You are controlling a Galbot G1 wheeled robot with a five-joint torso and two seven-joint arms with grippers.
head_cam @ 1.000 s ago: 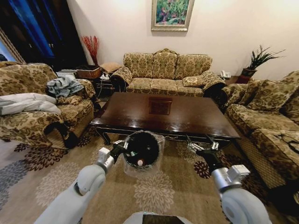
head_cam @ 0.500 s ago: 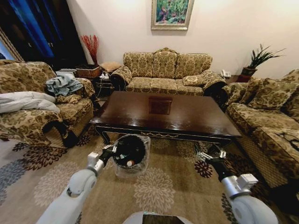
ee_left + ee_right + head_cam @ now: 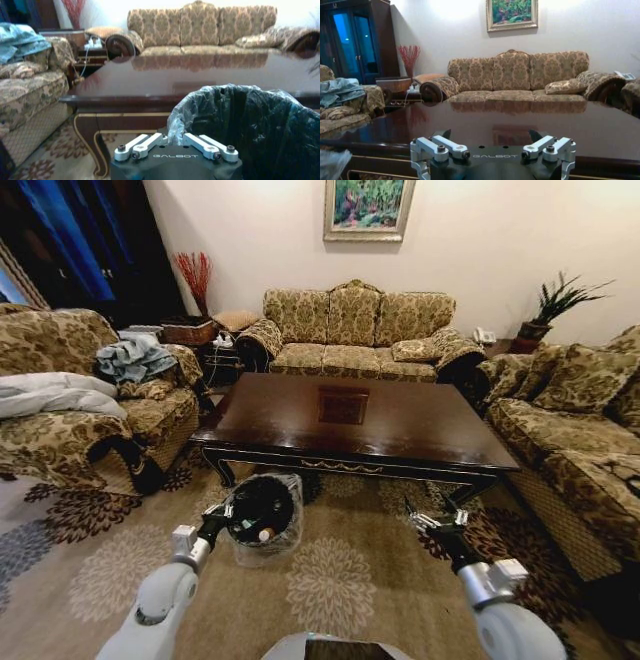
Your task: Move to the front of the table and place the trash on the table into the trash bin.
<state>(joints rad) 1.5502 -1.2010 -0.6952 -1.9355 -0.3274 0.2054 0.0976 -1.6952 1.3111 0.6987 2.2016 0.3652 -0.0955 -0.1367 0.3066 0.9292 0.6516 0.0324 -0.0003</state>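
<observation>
The table (image 3: 400, 435) of dark glossy wood stands across the middle of the head view, and its top (image 3: 520, 127) reflects the sofa. The black trash bin (image 3: 262, 515), lined with a crinkly clear bag, is held up off the carpet in front of the table's left part. A small pale and red piece of trash (image 3: 265, 533) lies inside it. My left gripper (image 3: 220, 517) is at the bin's left rim. In the left wrist view this gripper (image 3: 171, 139) is shut on the bag's edge, beside the bin (image 3: 250, 120). My right gripper (image 3: 435, 522) hangs open before the table's right front edge, and it (image 3: 489, 135) holds nothing.
Patterned sofas ring the table: one behind it (image 3: 350, 330), one on the left (image 3: 90, 430) with clothes on it, one on the right (image 3: 570, 450). A side table (image 3: 190, 335) stands at the back left. Flowered carpet (image 3: 330, 580) lies between me and the table.
The left gripper and the trash bin have moved left and toward me along the table's front. The right arm has drawn back a little and lower.
</observation>
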